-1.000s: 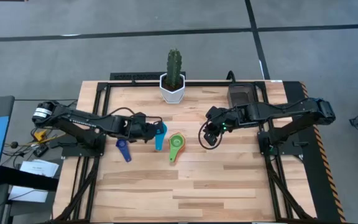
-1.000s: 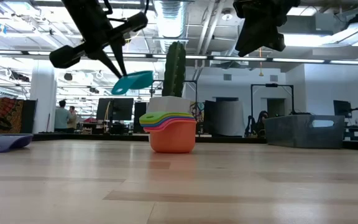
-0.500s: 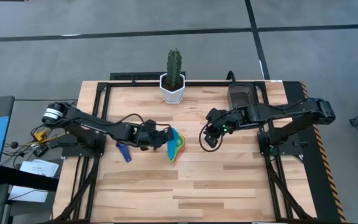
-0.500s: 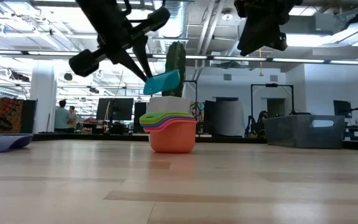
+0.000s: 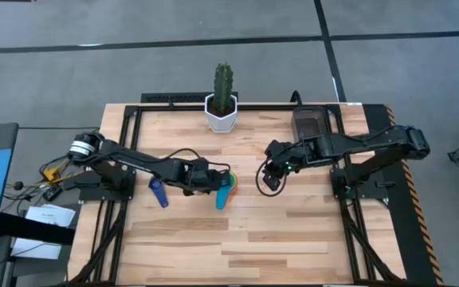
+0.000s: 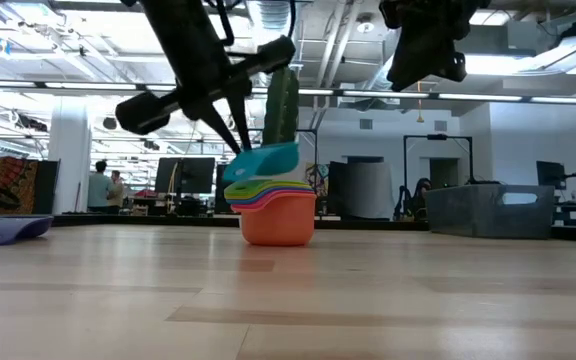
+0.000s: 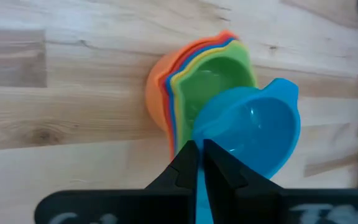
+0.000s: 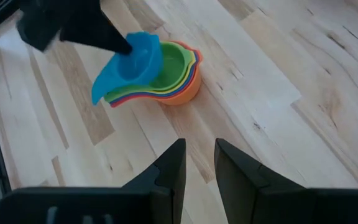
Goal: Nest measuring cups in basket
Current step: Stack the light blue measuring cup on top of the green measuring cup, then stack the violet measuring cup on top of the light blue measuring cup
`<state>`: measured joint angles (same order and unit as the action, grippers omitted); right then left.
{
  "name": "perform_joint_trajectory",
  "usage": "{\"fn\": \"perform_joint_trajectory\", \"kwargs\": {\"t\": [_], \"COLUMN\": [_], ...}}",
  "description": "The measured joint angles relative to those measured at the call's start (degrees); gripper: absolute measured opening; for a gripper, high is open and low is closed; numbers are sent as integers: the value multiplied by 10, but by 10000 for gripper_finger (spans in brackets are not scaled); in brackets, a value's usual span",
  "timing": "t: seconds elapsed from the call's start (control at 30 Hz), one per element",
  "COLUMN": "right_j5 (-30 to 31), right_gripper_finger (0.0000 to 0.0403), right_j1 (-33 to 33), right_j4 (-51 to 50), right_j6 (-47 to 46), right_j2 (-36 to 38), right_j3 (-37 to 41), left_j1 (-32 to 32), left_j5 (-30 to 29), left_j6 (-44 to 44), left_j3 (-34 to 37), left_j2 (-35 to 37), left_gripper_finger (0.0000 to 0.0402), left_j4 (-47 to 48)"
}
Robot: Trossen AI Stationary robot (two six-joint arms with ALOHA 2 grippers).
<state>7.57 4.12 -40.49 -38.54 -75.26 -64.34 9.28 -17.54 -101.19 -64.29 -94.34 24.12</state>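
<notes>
Risk lies in the tilt: left gripper [image 7: 199,163], jaws pinching the light blue cup [image 7: 248,129], holds it askew above the nested stack [image 6: 273,213] mid-table, so releasing could topple it, while right gripper [image 8: 199,163] waits slightly parted.

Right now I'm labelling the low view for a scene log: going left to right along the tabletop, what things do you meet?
Dark blue measuring cup lying at the far left → stack of nested cups with the left gripper holding the light blue cup over it → dark grey basket at the right.
</notes>
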Motion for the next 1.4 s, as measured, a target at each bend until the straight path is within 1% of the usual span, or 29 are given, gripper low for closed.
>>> {"fn": "perform_joint_trajectory", "kwargs": {"t": [0.2, 0.3, 0.47, 0.8, 0.93, 1.07, 1.17, 1.3, 1.4], "right_j5": [0, 0, 0, 0, 0, 2, 5, 5, 5], "right_gripper_finger": [108, 108, 108, 108, 108, 108, 108, 108, 108], "right_j1": [3, 4, 3, 4, 4, 4, 4, 4, 3], "right_j4": [0, -1, -4, -15, -23, -46, -61, -60, -60], "right_j6": [0, 0, 0, 0, 0, 0, 0, 1, 2], "right_j2": [0, 0, 0, 0, 0, 0, 0, 0, 0], "right_j3": [0, 0, 0, 0, 0, 0, 0, 0, 0], "left_j1": [-12, -21, -31, -34, -29, -19, -14, -9, -5], "left_j5": [4, 10, 34, 34, 33, 21, 2, -8, -12], "left_j6": [11, 24, 46, 49, 73, 103, 110, 125, 115], "left_j3": [0, 0, 0, 0, -1, -1, -1, -1, -1], "left_j2": [-6, -6, -6, -4, 10, 34, 64, 106, 124], "left_gripper_finger": [1, 8, 30, 80, 93, 95, 95, 96, 96], "left_j4": [-8, -11, -11, -11, -10, 45, 117, 215, 297]}}
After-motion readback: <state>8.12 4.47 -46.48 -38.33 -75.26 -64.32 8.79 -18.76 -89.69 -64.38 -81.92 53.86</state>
